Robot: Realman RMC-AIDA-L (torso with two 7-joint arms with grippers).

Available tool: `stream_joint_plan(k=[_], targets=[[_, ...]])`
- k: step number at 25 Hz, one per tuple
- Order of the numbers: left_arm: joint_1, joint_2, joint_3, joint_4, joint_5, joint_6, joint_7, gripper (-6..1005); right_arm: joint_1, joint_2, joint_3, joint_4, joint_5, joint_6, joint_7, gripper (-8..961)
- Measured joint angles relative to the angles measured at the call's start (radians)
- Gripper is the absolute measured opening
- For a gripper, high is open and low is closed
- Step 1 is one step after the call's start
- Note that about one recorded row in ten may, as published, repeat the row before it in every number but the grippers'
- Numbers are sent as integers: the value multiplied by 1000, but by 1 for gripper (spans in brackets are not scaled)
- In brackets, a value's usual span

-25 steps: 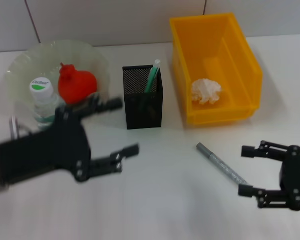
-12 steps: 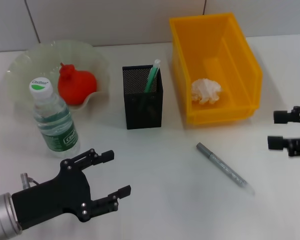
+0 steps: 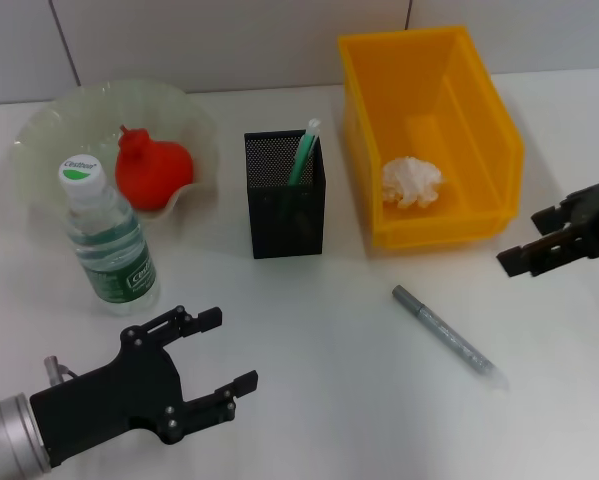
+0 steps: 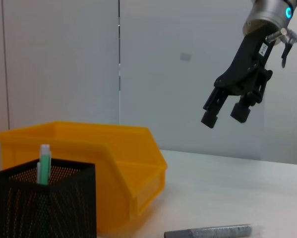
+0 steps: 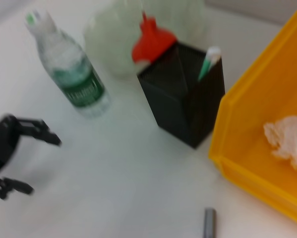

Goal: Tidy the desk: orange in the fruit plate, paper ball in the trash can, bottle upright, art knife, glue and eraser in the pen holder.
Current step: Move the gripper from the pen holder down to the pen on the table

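Head view: I see my left pincer [image 3: 216, 349] spread near the bottle [image 3: 107, 244]; right pincer [image 3: 541, 236] seemingly parted, empty, beside the trash can [image 3: 434, 140].

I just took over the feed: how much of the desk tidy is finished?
Looks done: the paper ball lies in the yellow bin, the red fruit sits in the plate, and the bottle stands upright. A green-capped item is in the pen holder. In hand: nothing; left gripper and right gripper are open. Left: the grey pen-like tool on the desk.
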Motion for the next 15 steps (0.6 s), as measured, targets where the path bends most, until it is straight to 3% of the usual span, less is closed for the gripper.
stream_joint_plan(k=[9,15], targets=[[-6,3,-1,1,-5,-5,-56,784,73,10,-228,-4,-182,1,208,816],[-17,2,0,5,-5,-15,-50,784,119,17,-384,90,-288,44,269,816]])
